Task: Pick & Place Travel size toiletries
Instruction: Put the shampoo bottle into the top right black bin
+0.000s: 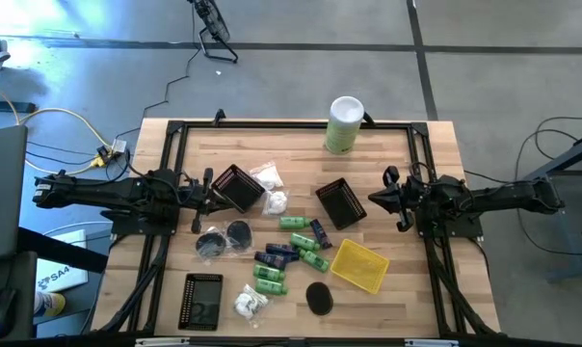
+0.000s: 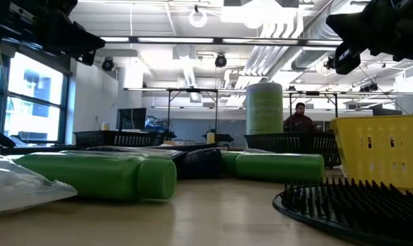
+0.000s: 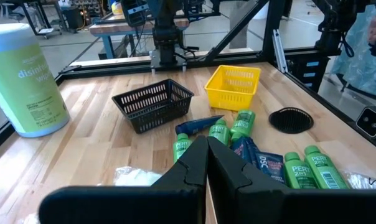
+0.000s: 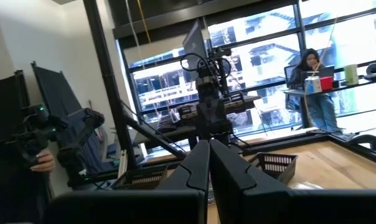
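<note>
Toiletries (image 1: 291,253) lie loose just left of the yellow basket (image 1: 359,266). Left gripper (image 1: 210,187) and right gripper (image 1: 385,196) are closed, empty. The right wrist view shows a seated person (image 4: 314,81).

The left gripper (image 3: 206,163) is hiding part of the green bottles (image 3: 216,134) and navy tubes (image 3: 263,163) behind its closed fingers. In the low view, a white packet (image 2: 18,184) and black disc (image 2: 357,205) are running off the edges. Labels are reading too small overhead.
</note>
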Action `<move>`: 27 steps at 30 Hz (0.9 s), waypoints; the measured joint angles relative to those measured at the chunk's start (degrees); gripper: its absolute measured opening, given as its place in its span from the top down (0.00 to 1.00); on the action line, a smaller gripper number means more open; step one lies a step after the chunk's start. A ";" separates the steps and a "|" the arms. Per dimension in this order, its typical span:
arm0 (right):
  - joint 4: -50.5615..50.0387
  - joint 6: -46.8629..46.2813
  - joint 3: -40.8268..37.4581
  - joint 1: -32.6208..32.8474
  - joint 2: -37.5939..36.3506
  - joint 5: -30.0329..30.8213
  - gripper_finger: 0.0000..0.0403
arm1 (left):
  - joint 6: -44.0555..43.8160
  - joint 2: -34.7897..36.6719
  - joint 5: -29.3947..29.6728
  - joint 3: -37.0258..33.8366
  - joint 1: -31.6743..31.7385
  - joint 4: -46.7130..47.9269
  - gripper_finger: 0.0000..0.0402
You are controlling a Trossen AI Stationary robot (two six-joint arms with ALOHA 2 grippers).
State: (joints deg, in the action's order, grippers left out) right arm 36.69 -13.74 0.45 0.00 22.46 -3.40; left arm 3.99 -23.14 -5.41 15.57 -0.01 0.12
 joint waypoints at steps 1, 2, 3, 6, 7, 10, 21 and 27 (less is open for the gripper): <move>0.00 0.00 0.00 -0.01 0.00 0.18 0.99 | 0.00 0.00 0.00 0.00 0.00 0.00 1.00; -0.02 0.00 -0.01 0.00 0.00 0.20 0.99 | -0.02 0.00 0.00 0.00 0.00 0.00 1.00; -0.02 0.00 -0.02 0.00 0.00 0.20 0.99 | -0.04 0.00 0.00 0.00 0.00 0.01 1.00; -0.03 0.00 -0.02 0.01 0.00 0.22 0.99 | -0.11 0.00 0.01 0.00 0.00 0.02 1.00; -0.07 0.00 -0.02 0.01 0.00 0.22 0.99 | -0.11 0.00 0.00 0.00 0.00 0.02 1.00; -0.17 0.00 -0.02 -0.01 0.00 0.24 0.99 | -0.15 0.00 0.00 0.00 0.00 0.02 1.00; -0.55 0.00 -0.04 -0.01 0.00 0.22 0.99 | -0.39 0.02 0.00 0.02 0.00 0.26 1.00; -0.01 0.01 -0.04 0.00 -0.02 1.38 0.99 | -0.42 0.04 0.00 0.04 -0.01 0.90 1.00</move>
State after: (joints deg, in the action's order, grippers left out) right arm 36.68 -13.73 0.40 0.01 22.44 -2.02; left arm 3.57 -23.09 -5.41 15.62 -0.02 1.02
